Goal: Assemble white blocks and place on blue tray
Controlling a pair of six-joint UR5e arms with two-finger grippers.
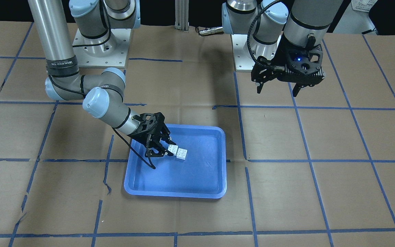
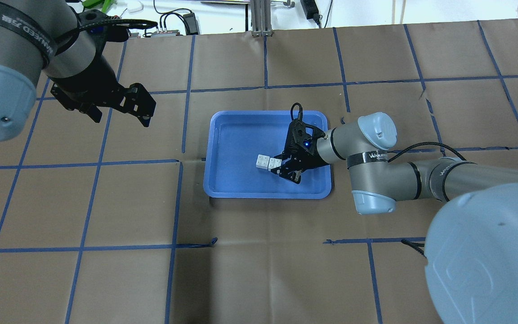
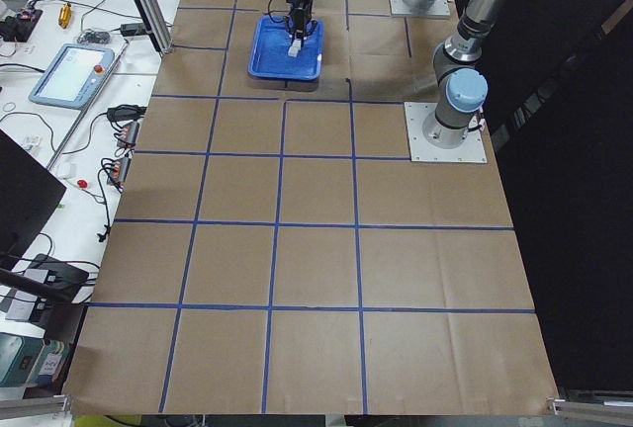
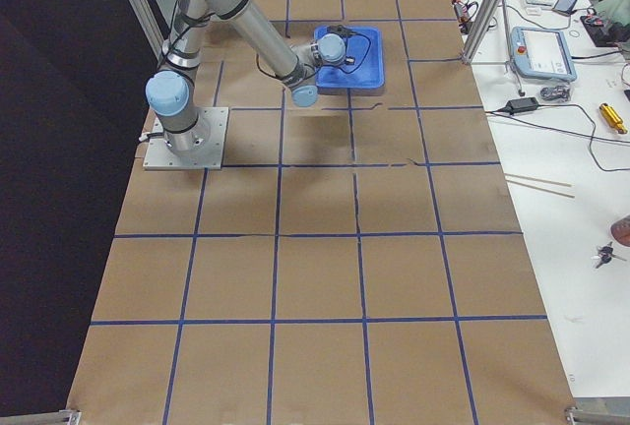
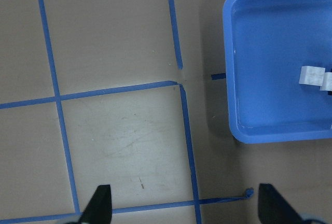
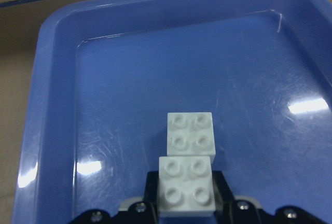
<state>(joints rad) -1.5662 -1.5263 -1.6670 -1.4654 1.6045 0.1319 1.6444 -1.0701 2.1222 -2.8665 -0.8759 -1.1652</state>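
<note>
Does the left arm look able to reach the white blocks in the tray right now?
Probably yes, but only the outer brick. The left hand hovers open beside the blue tray, nothing seen between; the right hand clamps the white blocks at their other end.

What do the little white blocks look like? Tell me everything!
The white blocks are two small square bricks of white plastic, each with four round studs on top. They sit end to end, forming a short bar. The right pincer grips one brick by its sides. They are inside the blue tray, down near its floor.
</note>
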